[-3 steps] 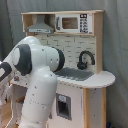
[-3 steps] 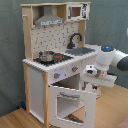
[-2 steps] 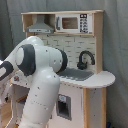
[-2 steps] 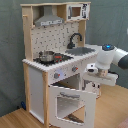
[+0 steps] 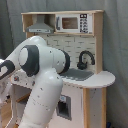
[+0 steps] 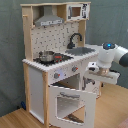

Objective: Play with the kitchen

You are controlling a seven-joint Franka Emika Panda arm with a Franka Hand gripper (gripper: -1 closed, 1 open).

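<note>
The kitchen (image 6: pixel 37 80) is a tall white and light-wood toy with a grey hood (image 6: pixel 50 20), a microwave (image 6: pixel 75 11), a black faucet (image 6: pixel 75 39) and a sink (image 6: pixel 82 51). A small pot (image 6: pixel 47 56) sits on its stove. The windowed oven door (image 6: pixel 70 102) hangs open, tilted outward. In the second exterior view my gripper (image 6: pixel 94 68) is at the counter's right end, beside the knobs (image 6: pixel 75 69). In the first exterior view my white arm (image 5: pixel 42 75) hides the kitchen's (image 5: pixel 95 80) left half and the gripper.
A dark curtain (image 6: pixel 10 50) hangs behind the kitchen. The wooden floor (image 6: pixel 20 120) shows in front of the oven in the second exterior view. My arm's elbow (image 6: pixel 107 52) reaches in from the second exterior view's right.
My arm has shifted slightly toward the first exterior view's right. The oven door stays open and the pot has not moved.
</note>
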